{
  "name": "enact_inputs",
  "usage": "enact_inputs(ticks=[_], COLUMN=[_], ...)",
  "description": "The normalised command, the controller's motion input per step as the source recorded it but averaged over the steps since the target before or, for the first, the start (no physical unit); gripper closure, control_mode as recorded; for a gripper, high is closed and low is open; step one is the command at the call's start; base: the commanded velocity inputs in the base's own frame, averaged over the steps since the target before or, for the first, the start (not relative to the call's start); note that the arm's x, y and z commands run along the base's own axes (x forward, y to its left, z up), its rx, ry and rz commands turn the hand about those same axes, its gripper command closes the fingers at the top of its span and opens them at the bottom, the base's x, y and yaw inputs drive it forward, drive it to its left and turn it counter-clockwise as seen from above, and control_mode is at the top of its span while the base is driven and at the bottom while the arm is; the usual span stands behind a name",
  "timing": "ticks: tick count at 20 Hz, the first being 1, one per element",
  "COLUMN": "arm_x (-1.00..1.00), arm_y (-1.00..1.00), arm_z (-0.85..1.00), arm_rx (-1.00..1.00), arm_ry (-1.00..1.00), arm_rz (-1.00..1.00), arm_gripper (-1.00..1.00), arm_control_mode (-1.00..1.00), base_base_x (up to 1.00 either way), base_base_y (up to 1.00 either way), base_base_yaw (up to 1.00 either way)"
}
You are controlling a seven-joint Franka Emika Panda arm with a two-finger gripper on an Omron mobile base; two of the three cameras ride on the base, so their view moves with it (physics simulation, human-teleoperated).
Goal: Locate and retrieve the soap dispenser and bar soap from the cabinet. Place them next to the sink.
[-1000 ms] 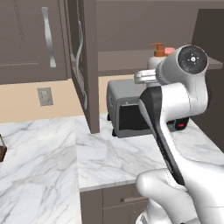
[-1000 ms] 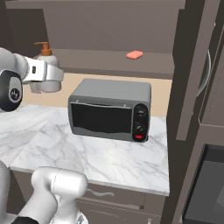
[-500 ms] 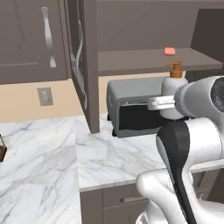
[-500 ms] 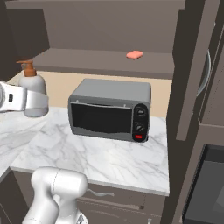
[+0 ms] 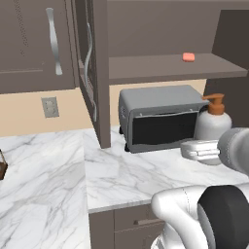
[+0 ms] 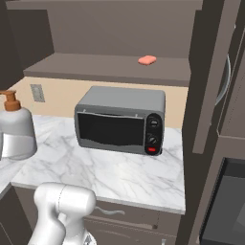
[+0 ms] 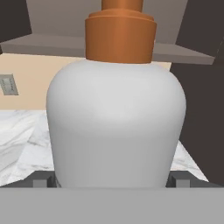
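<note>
1. Cabinet (image 5: pixel 92 73) in the left base view: door swung open edge-on, curved silver handle visible; a closed door (image 5: pixel 29 44) and a wall outlet (image 5: pixel 49 107) to its left.
2. Shelf (image 5: pixel 165 68) carries the bar soap (image 5: pixel 188 57), lying flat towards the right end; the right base view places it (image 6: pixel 147 60) above the toaster oven (image 6: pixel 119 119).
3. Toaster oven stands on the marble table (image 6: pixel 110 172); its control knobs are seen from the right base view alone.
4. Soap dispenser (image 5: pixel 212 126) is upright, right of the oven in the left view, at the far left (image 6: pixel 16 129) in the right view.
5. End effector (image 7: pixel 112 181): hand view shows fingers (image 7: pixel 40 179) closed against the dispenser's lower body.
</note>
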Motion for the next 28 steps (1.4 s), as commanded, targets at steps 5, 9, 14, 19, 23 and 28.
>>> enact_inputs(ticks=[5, 9, 14, 19, 23, 28], arm_x=[-0.02, 0.0, -0.03, 0.0, 0.0, 0.0], arm_y=[0.0, 0.0, 0.0, 0.0, 0.0, 0.0], arm_z=[0.0, 0.0, 0.0, 0.0, 0.0, 0.0], arm_rx=[0.0, 0.0, 0.0, 0.0, 0.0, 0.0], arm_ry=[0.0, 0.0, 0.0, 0.0, 0.0, 0.0], arm_rz=[0.0, 0.0, 0.0, 0.0, 0.0, 0.0], arm_gripper=[1.0, 1.0, 1.0, 1.0, 1.0, 1.0], arm_control_mode=[-1.0, -1.0, 1.0, 1.0, 1.0, 1.0], base_base_x=[0.0, 0.0, -0.1, -0.42, -0.57, -0.29], base_base_y=[0.0, 0.0, 0.0, 0.0, 0.0, 0.0], base_base_yaw=[0.0, 0.0, 0.0, 0.08, 0.05, 0.28])
